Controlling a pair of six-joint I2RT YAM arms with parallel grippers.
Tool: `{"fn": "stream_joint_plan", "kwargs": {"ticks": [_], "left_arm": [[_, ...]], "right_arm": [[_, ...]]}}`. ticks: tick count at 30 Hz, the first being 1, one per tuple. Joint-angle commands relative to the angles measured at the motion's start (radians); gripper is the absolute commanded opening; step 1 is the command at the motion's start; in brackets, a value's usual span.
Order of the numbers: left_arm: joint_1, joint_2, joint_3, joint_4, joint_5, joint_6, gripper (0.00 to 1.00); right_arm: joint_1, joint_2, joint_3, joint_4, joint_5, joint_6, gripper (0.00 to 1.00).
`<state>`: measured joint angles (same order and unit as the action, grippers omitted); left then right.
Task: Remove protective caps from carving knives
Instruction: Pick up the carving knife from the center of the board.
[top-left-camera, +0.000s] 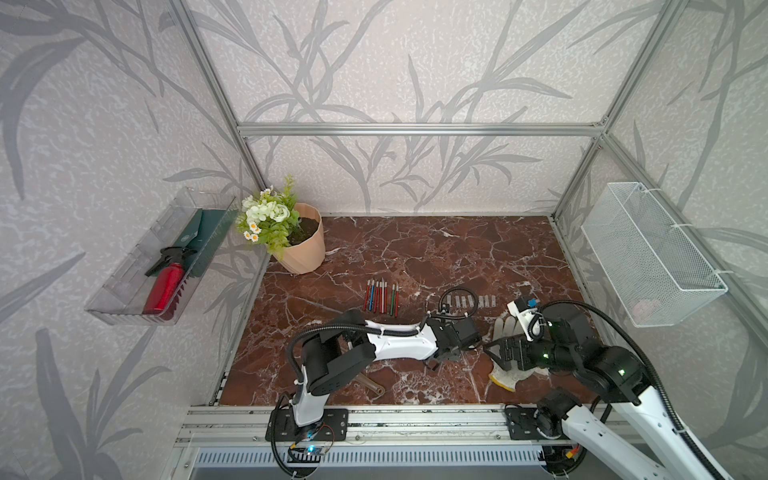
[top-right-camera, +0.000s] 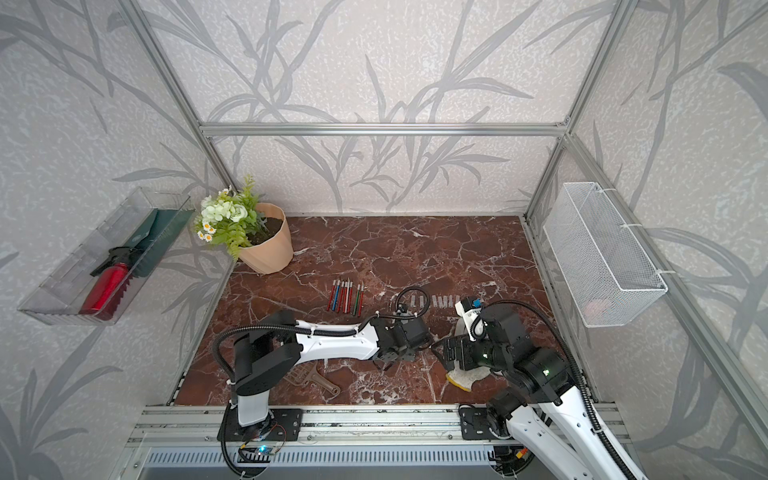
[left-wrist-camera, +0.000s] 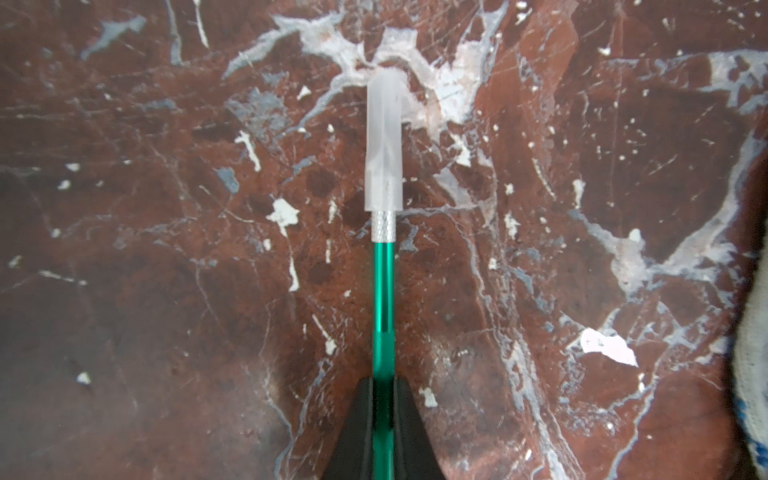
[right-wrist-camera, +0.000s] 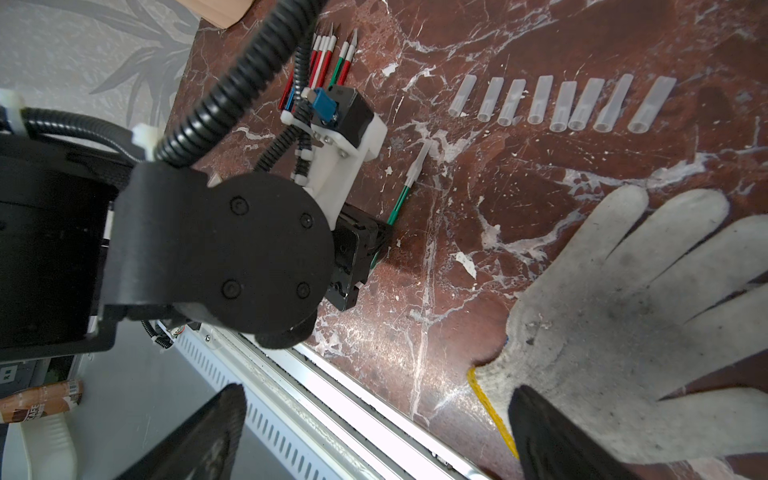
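My left gripper (left-wrist-camera: 383, 415) is shut on the green handle of a carving knife (left-wrist-camera: 383, 311). The knife lies low over the marble, and a translucent protective cap (left-wrist-camera: 384, 141) still covers its tip past the silver collar. The right wrist view shows the same knife (right-wrist-camera: 401, 199) sticking out of the left gripper. Several bare carving knives (top-left-camera: 382, 297) lie in a row further back, and several loose protective caps (right-wrist-camera: 561, 104) are lined up beside them. My right gripper (right-wrist-camera: 378, 432) stands wide open and empty, above the table's front edge and a glove's cuff.
A dirty white work glove (right-wrist-camera: 623, 311) lies under the right arm. A flower pot (top-left-camera: 305, 245) stands at the back left. A brown scoop (top-right-camera: 316, 380) lies under the left arm. A clear bin (top-left-camera: 108, 316) and a wire basket (top-left-camera: 648, 257) hang on the side walls.
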<state>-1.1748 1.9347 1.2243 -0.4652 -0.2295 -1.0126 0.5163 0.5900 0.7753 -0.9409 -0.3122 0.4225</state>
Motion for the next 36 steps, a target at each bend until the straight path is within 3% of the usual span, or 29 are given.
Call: {"fn": "stream_joint_plan", "kwargs": {"ticks": [1, 8, 20, 25, 36], "left_arm": [[0.007, -0.006, 0.0, -0.065, -0.039, 0.016, 0.09], [0.061, -0.133, -0.123, 0.042, 0.021, 0.089, 0.08], [0.225, -0.437, -0.466, 0.427, 0.195, 0.254, 0.09], [0.265, -0.486, -0.503, 0.464, 0.247, 0.286, 0.09], [0.326, -0.498, -0.556, 0.576, 0.357, 0.288, 0.08]], "right_arm": [[0.004, 0.007, 0.016, 0.037, 0.023, 0.019, 0.99], [0.003, 0.052, -0.017, 0.116, 0.053, 0.072, 0.96], [-0.002, 0.291, -0.082, 0.46, -0.05, 0.195, 0.66], [-0.001, 0.44, -0.077, 0.599, -0.014, 0.241, 0.53], [0.026, 0.717, 0.041, 0.767, -0.015, 0.262, 0.45]]}}
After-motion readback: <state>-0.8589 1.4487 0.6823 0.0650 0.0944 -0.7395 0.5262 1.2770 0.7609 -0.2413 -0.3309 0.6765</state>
